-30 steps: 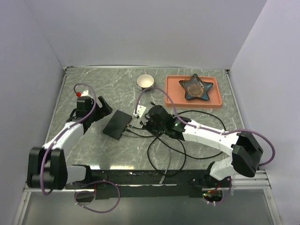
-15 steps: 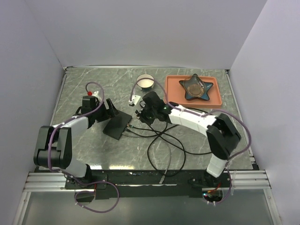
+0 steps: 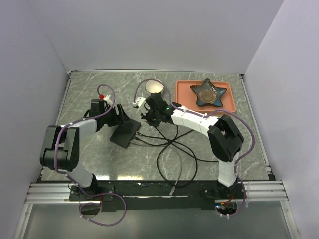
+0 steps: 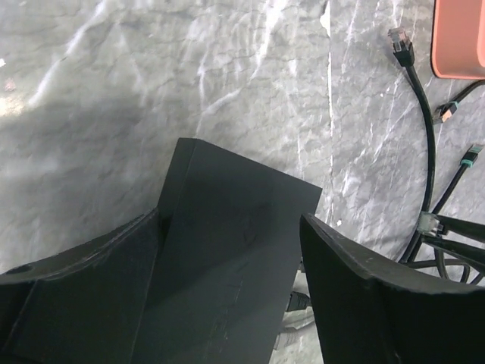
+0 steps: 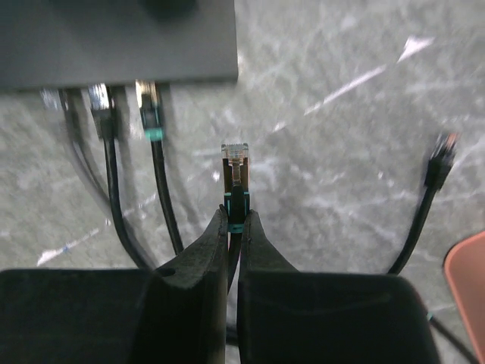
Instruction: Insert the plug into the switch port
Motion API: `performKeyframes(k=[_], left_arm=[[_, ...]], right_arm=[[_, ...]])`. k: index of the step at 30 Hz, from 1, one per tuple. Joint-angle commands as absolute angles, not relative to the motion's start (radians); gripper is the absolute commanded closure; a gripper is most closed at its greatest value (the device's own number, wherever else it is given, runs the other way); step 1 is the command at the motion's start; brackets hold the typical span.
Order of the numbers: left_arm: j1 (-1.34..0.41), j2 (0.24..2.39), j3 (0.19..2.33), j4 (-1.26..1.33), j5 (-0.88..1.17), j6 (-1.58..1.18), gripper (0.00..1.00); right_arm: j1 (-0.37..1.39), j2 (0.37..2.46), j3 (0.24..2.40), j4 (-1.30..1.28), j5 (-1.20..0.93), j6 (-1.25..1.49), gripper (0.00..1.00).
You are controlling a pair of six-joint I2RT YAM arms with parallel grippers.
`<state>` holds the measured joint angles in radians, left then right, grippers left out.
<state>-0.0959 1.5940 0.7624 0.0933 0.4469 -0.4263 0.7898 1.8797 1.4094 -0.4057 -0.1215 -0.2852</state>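
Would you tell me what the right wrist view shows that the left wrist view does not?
Only the right wrist view: a close look at the right tool pinching a plug, pointing toward the port side of the switch. Only the left wrist view: the left tool, open, astride the switch. Both: the switch, the table, a tray corner.

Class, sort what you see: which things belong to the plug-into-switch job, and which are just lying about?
In the job: switch, plug, right gripper shut on it, left gripper open around the switch.
Lying about: white cup, orange tray, star-shaped dish, spare cable.
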Motion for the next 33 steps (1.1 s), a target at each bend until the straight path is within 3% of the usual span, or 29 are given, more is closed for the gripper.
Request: performKeyframes(k=[1, 16, 33], left_arm=[[-0.141, 1.623, 0.824, 0.11, 0.494, -0.393, 0.23], [-0.156, 1.603, 0.839, 0.054, 0.35, -0.394, 0.22], [-0.146, 1.598, 0.788, 0.089, 0.402, -0.388, 0.26]], right_arm=[[0.782, 1.933, 1.485, -0.436, -0.146, -0.308, 1.0], [0.787, 1.993, 1.483, -0.471, -0.129, -0.304, 1.0], [0.824, 2.102, 1.588, -0.508, -0.109, -0.31, 1.0]])
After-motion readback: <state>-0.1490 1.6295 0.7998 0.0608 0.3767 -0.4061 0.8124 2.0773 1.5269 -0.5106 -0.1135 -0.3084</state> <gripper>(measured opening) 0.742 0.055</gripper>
